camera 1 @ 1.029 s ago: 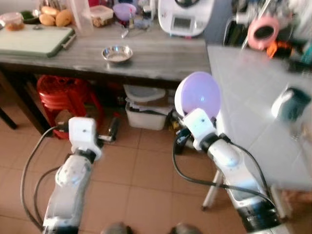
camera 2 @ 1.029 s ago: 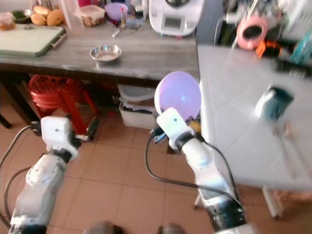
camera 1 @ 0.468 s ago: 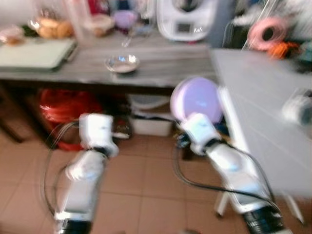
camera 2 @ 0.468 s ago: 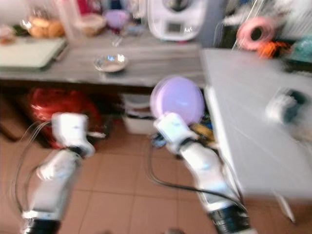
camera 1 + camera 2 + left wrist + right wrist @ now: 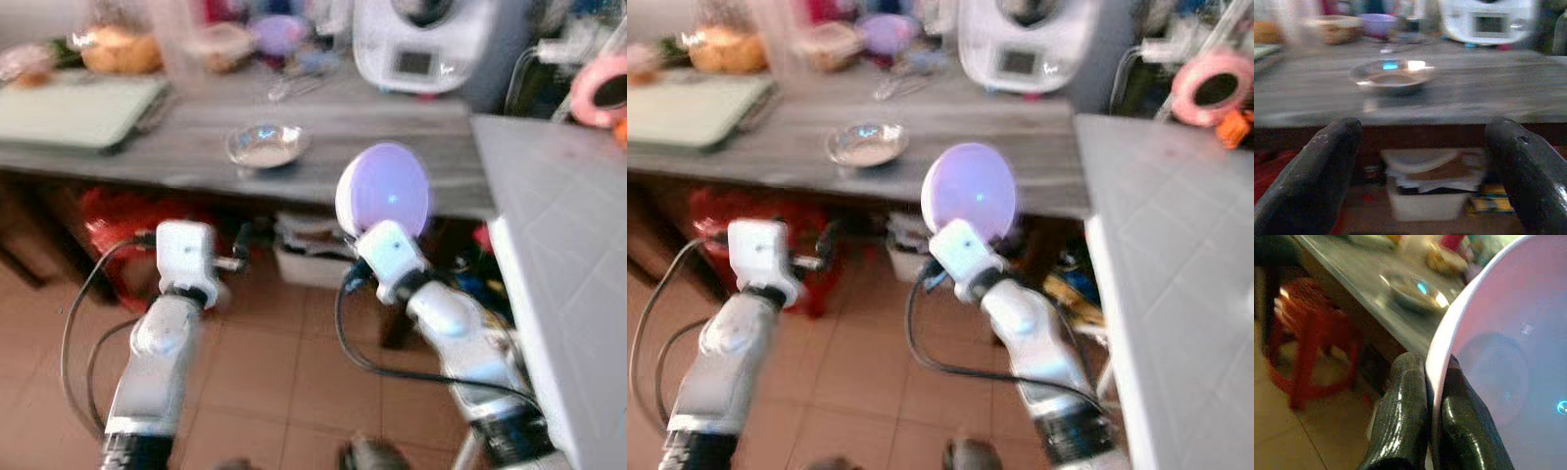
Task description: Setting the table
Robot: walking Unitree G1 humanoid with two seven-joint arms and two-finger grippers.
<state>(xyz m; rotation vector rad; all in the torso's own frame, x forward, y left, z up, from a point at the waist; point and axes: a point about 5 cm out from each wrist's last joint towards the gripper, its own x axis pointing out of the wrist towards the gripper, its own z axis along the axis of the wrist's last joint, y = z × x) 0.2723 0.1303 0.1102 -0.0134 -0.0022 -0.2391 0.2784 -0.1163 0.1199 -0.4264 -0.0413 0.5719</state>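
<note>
The grey counter (image 5: 323, 147) spans the far side of the scene; a pale tiled counter (image 5: 578, 255) runs along the robot's right. On the grey counter stand a white kitchen appliance (image 5: 423, 44), a green cutting board (image 5: 78, 108) and a small steel bowl (image 5: 266, 145), with further containers blurred at the back. A red stool (image 5: 113, 220) and a white bin (image 5: 312, 250) sit beneath it.

The right gripper (image 5: 1427, 382) holds the lilac bowl (image 5: 384, 191) raised on edge in front of the grey counter's front edge — jaws pinching the rim, one finger on each face. The left gripper (image 5: 1425, 161) is level with the counter edge, jaws spread and holding nothing, pointing toward the steel bowl.

Risks, as judged:
- The grip covers a thin rim only; a jolt while walking could let the lilac bowl slip or rotate.
- The lilac bowl is close to the counter edge — a forward step could knock it.

The views are blurred. The appliance has a small display; no brand, label or writing is legible.
</note>
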